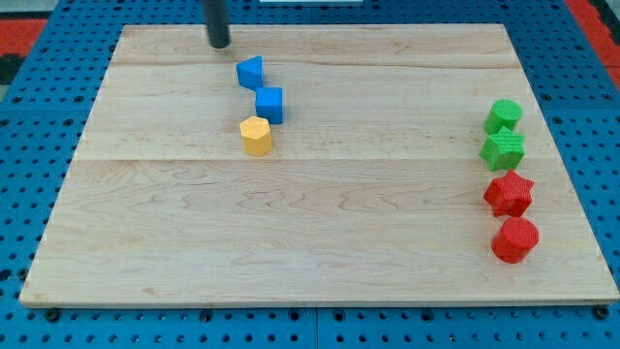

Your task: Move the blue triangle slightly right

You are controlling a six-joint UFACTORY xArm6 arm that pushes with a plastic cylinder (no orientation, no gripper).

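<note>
I have no pincer to open or shut, only a dark rod, and my tip (220, 44) rests on the counter (310, 233) near the view's top, left of the middle. The blue triangle (250, 72) sits just below my tip and a little toward the view's right, close but not touching it. A blue cube (269, 104) is right below the triangle, nearly touching it. A yellow block (256, 136) with many sides sits just under the cube. Far off at the view's right, four blocks make a line going down: a green block (503, 115), a green star-like block (504, 149), a red star (509, 194) and a red block (514, 239).
</note>
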